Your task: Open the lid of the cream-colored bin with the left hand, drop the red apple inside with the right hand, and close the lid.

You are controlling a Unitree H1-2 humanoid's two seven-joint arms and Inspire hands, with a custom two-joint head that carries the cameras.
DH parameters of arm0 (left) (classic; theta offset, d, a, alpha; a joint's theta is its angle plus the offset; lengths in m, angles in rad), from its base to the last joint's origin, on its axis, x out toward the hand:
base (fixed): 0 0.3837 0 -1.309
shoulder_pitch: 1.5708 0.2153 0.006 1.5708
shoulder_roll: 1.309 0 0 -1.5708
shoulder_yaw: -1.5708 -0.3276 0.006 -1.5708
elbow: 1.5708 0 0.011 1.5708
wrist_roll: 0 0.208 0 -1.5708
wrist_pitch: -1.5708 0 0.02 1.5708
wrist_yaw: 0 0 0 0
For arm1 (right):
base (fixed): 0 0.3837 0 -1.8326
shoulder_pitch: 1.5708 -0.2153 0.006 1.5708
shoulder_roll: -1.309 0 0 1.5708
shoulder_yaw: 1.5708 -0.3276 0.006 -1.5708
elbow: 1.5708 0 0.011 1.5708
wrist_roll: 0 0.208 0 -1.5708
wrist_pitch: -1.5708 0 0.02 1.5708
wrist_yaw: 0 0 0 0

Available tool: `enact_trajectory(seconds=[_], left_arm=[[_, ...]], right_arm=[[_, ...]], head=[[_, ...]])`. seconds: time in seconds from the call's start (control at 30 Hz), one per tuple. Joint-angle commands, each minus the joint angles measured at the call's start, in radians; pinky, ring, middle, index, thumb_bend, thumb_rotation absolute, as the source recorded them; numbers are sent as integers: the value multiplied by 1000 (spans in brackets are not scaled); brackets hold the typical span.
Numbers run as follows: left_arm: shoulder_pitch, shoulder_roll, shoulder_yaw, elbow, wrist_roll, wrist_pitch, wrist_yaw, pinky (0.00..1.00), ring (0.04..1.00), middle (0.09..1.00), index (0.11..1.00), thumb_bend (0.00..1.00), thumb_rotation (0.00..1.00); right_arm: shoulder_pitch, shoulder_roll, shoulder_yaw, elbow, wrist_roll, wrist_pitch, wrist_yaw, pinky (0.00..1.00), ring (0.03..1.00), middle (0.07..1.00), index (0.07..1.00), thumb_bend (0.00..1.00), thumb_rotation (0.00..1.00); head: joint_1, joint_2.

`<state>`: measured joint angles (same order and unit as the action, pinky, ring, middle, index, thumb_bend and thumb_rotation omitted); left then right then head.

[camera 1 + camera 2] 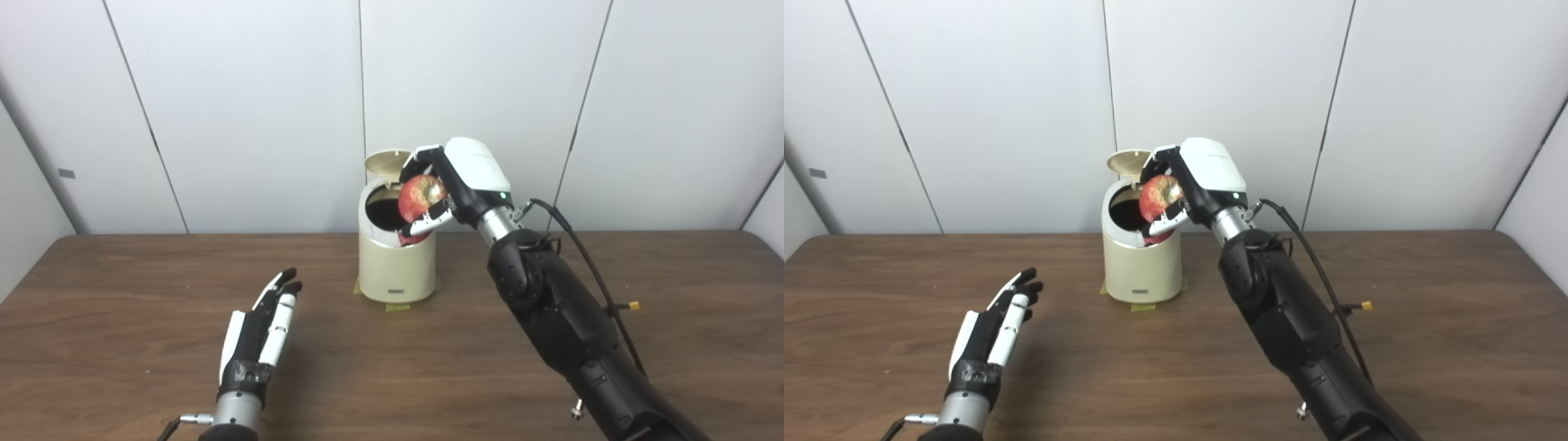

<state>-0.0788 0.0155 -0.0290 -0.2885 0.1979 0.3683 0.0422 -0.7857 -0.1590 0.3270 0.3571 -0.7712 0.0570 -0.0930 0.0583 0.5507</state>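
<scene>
The cream-colored cylindrical plastic bin (395, 269) stands upright on the dark brown wood-grain surface (122, 343), at 12 o'clock from the robot and near the far edge. Its round hinged lid (386, 163) is raised and stands roughly upright at the 12 o'clock side of the rim, leaving the dark opening exposed. The right hand (444, 190), white-shelled with black fingers, is clasped around the red apple (419, 196), with fingers curled over the top and a thumb supporting the underside. The apple is held at the 3 o'clock portion of the rim, partly over the opening and partly over the rim edge; whether it touches the rim cannot be determined. The controlling relation for the release is lateral: the centre of the opening lies toward 9 o'clock from the apple, so a slight shift in that direction appears necessary for a clean drop, otherwise the fruit may strike the rim. The left hand (263, 334) is released, fingers extended and pointing toward 12 o'clock, low over the surface at 8 o'clock from the bin and well apart from it, holding nothing. It is the hand assigned to closing the lid and is not yet near it.
</scene>
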Motion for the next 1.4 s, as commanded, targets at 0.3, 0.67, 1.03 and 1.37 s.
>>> enact_trajectory(seconds=[0.3, 0.67, 1.03, 1.37], left_arm=[[-32, -11, -2, -7, 17, -48, 21, 898, 912, 887, 942, 403, 898], [-37, -35, -5, 10, 8, -48, 25, 926, 911, 885, 942, 401, 886], [-48, -56, -20, 56, 17, -87, 32, 885, 912, 885, 943, 420, 868], [-50, -58, -35, 64, 38, -82, 46, 933, 930, 884, 938, 410, 913]], right_arm=[[-99, 20, 3, 43, 0, -44, -67, 314, 397, 506, 508, 496, 0], [-127, 8, -3, 129, 11, -84, -121, 314, 391, 509, 512, 496, 0], [-140, -15, 3, 155, -13, -65, -125, 362, 436, 552, 519, 503, 0], [-145, -18, 20, 146, -37, -19, -92, 854, 962, 936, 802, 895, 142]], head=[[-2, -3], [-15, -8], [-9, -12], [-6, -5]])
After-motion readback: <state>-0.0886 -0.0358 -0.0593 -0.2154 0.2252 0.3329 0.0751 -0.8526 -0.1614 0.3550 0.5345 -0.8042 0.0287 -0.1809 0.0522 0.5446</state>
